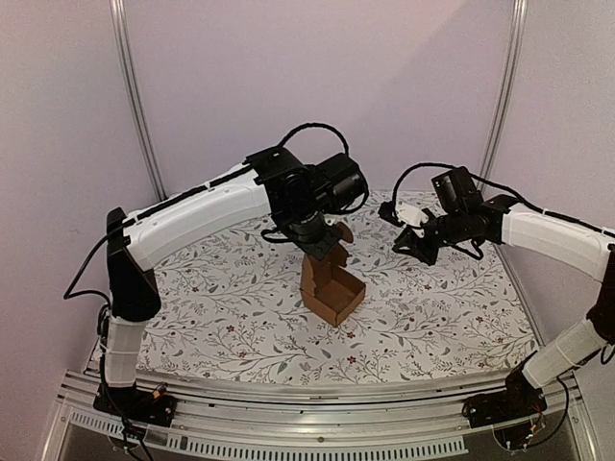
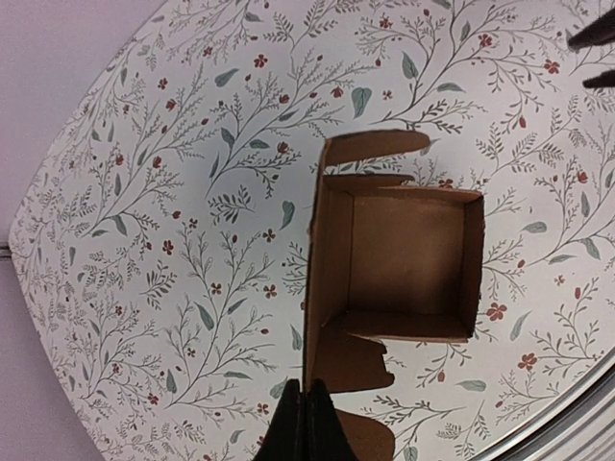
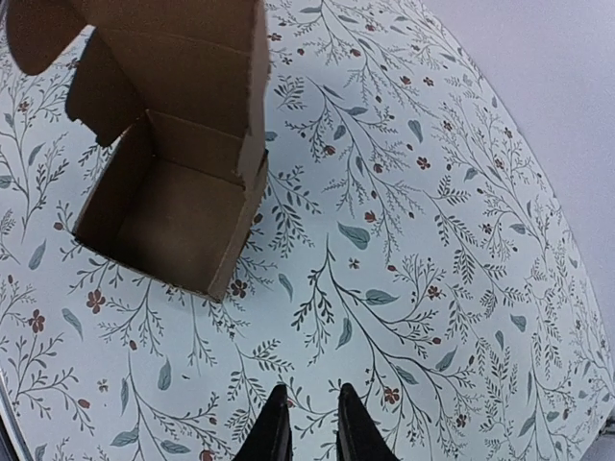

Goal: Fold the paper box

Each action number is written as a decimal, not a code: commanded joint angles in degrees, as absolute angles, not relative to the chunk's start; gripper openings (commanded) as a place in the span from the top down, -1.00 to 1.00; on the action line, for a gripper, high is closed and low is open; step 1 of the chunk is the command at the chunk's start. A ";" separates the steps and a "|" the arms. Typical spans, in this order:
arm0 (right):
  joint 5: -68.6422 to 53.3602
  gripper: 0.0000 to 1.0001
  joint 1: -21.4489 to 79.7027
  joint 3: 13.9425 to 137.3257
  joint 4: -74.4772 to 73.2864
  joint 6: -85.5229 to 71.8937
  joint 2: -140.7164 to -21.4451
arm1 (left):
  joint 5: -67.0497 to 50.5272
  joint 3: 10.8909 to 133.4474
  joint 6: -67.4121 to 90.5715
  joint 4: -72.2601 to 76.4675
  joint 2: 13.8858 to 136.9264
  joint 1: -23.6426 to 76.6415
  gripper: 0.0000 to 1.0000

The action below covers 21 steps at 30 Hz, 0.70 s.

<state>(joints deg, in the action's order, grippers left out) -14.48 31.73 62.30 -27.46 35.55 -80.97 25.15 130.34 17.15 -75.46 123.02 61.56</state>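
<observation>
Counted on the table [image 1: 221,298]: one paper box [image 1: 332,288], two white-and-black arms [image 1: 202,211], two grippers. Standing at mid-table, partly folded, four brown walls up, top open, nothing inside; lid flap raised at the far side, ear tabs loose at both ends. Clamped fully shut on that raised flap's edge: the left gripper [image 1: 323,240], reaching in from above. Parted by only a narrow slit and holding nothing: the right gripper [image 1: 411,246], hovering off the surface, apart from the box on its right. Underneath, a rectangular tabletop in white, printed with grey-green sprigs and small red flowers. Around it, plain pale lilac walls [image 1: 240,67], two slim metal posts [image 1: 135,106] rising at the back corners, and a slotted aluminium rail [image 1: 317,396] along the near edge carrying both arm bases
</observation>
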 commanded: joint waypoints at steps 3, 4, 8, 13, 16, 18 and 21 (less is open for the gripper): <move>-21.41 0.66 28.41 75.27 -26.93 24.84 -96.96 | 25.93 131.16 16.75 -74.03 123.78 62.05 1.00; -23.34 0.66 28.47 77.24 -27.50 23.68 -98.97 | 25.94 131.44 16.67 -74.06 123.91 62.05 1.00; -29.05 0.63 28.99 81.91 -29.03 18.75 -106.95 | 26.17 132.24 16.35 -74.11 124.34 62.05 1.00; -32.49 0.60 30.36 82.31 -30.09 19.34 -109.75 | 26.86 132.53 16.05 -73.71 124.79 62.10 1.00; -34.88 0.58 31.35 82.91 -31.37 19.45 -111.15 | 26.88 132.41 15.68 -73.19 125.12 62.18 1.00; -35.76 0.57 31.93 83.26 -31.81 19.31 -111.84 | 26.81 132.45 15.43 -72.88 125.31 62.14 1.00; -36.43 0.57 32.48 83.64 -31.94 19.25 -112.35 | 26.47 132.50 15.08 -72.48 125.95 62.23 1.00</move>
<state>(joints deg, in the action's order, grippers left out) -33.10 31.55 81.82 -30.44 19.94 -111.09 26.26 131.31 16.01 -74.06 123.96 61.58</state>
